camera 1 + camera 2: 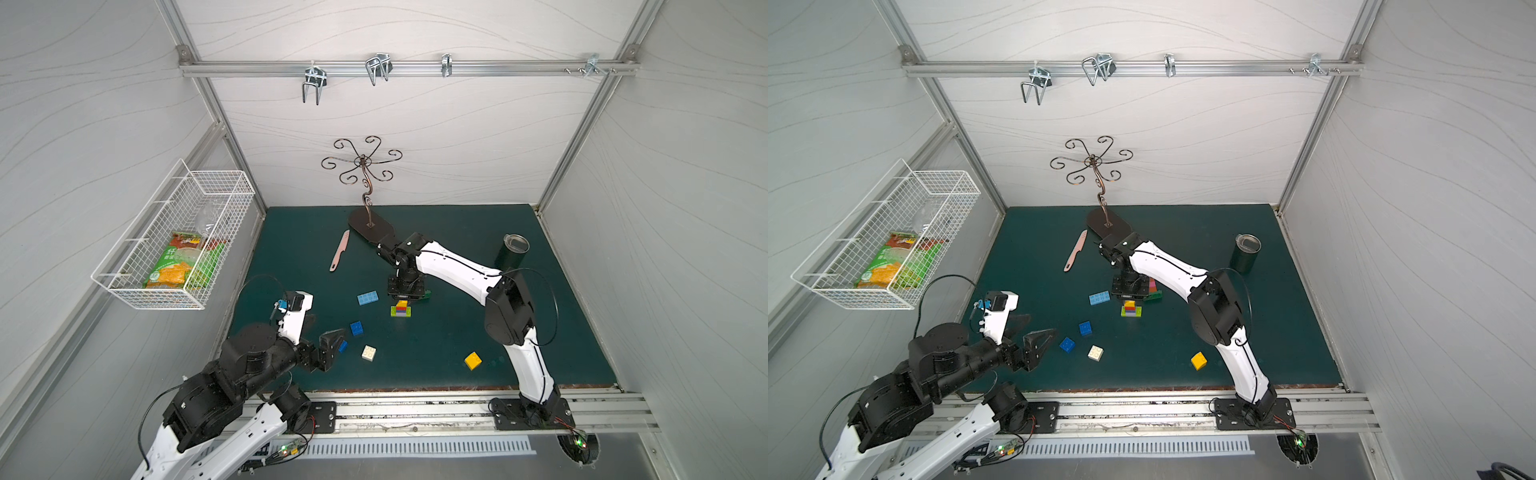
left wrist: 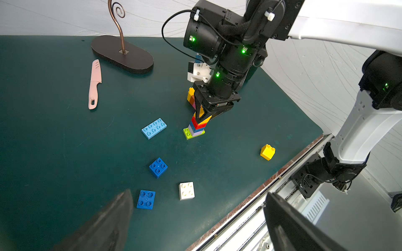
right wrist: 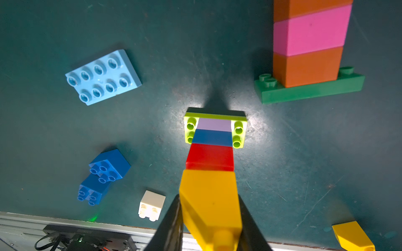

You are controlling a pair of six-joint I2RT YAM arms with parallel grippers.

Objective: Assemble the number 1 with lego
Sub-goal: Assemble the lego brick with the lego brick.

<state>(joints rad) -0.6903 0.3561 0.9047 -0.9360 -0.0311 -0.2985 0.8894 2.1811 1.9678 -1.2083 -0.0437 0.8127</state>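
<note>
Right hand (image 3: 210, 219): closed on the top yellow brick (image 3: 210, 195), one finger on each side of it. That brick caps a stack directly beneath the hand, with a red brick (image 3: 210, 156), a blue brick (image 3: 213, 138) and a lilac brick (image 3: 214, 124) below it in that order, all on a lime base brick (image 3: 239, 128) that sits flat on the table (image 1: 1204, 224).

A second tower (image 3: 309, 43) of orange, pink and orange bricks stands on a dark-green base (image 3: 304, 92) close beside the right hand. The light-blue plate (image 1: 1099, 297) lies flat on the hand's other side.

Left hand (image 1: 1041, 325): fingers spread wide, holding nothing, well above the table. A loose blue brick (image 1: 1067, 345) lies well below and beyond its fingertips, without contact. A second loose blue brick (image 1: 1085, 328) and a white brick (image 1: 1095, 353) lie a little beyond. A loose yellow brick (image 1: 1199, 360) lies well apart from both hands.
</note>
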